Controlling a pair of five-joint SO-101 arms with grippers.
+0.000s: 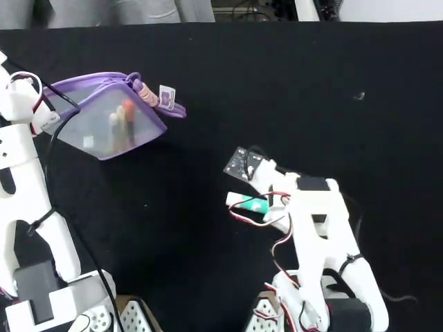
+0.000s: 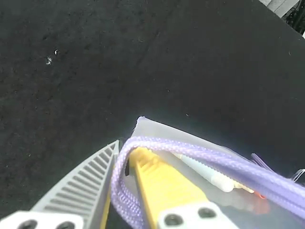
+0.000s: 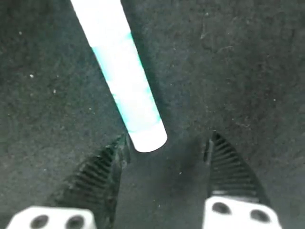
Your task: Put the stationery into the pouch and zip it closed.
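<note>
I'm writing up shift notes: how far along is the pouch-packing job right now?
Done: a few pens sit inside the pouch. In hand: the left gripper holds the pouch's purple edge; the right gripper is open around a teal-and-white marker on the table. Left: grasp it, drop it in, zip.

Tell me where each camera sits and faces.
High view: fixed above, looking down on the table; left arm, right arm, pouch and marker show.
Left wrist view: on the left arm, along the left gripper shut on the pouch rim.
Right wrist view: looking down past the open right gripper at the marker.
Shared: the marker, in high and right wrist views.
</note>
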